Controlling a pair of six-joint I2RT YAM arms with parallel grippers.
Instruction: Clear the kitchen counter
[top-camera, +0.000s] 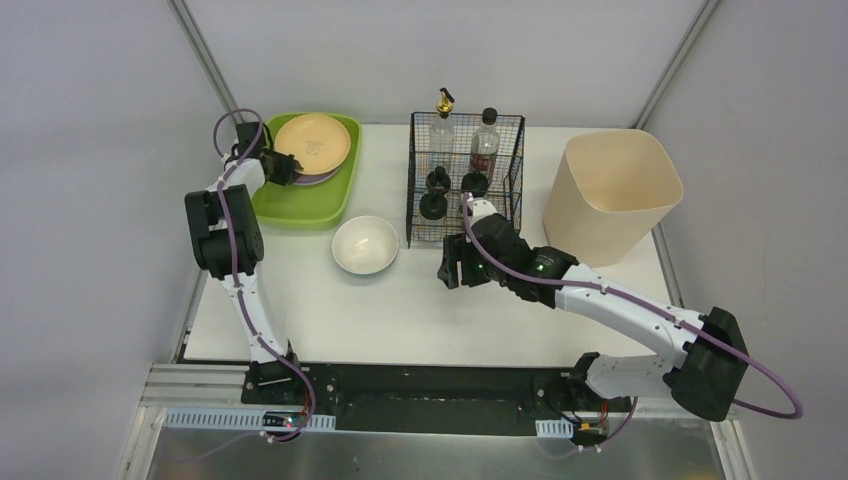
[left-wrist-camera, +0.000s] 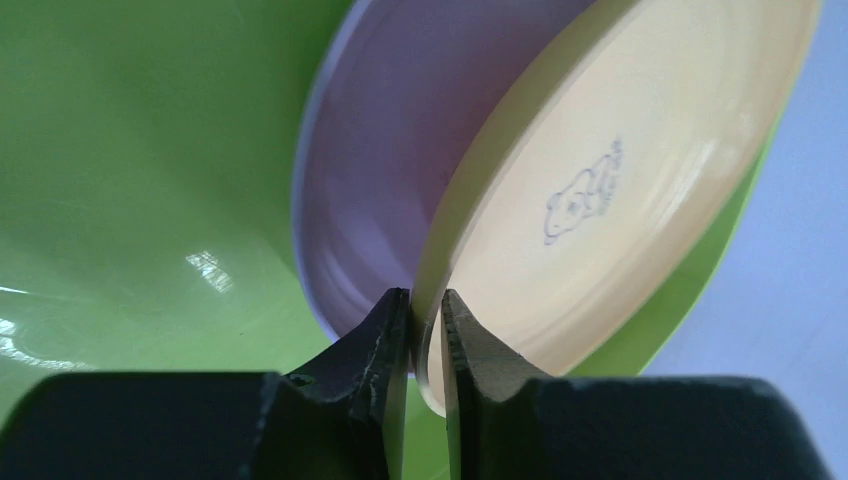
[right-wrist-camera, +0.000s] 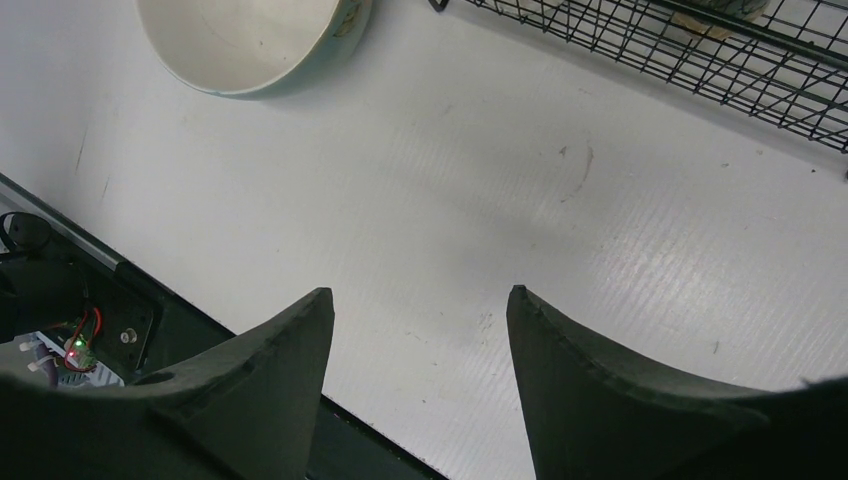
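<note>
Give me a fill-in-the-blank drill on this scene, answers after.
1. The left gripper pinches the yellow plate by its ___.
2. That plate sits over a purple plate in the ___ tray.
3. The bowl sits on the counter, left of the wire ___.
4. The right gripper has its jaws ___.
Missing: rim; green; basket; open.

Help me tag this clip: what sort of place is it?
Probably a lab booth staged as a kitchen: bare grey walls, a white counter, plates in a green tray, bottles in a wire basket.
</note>
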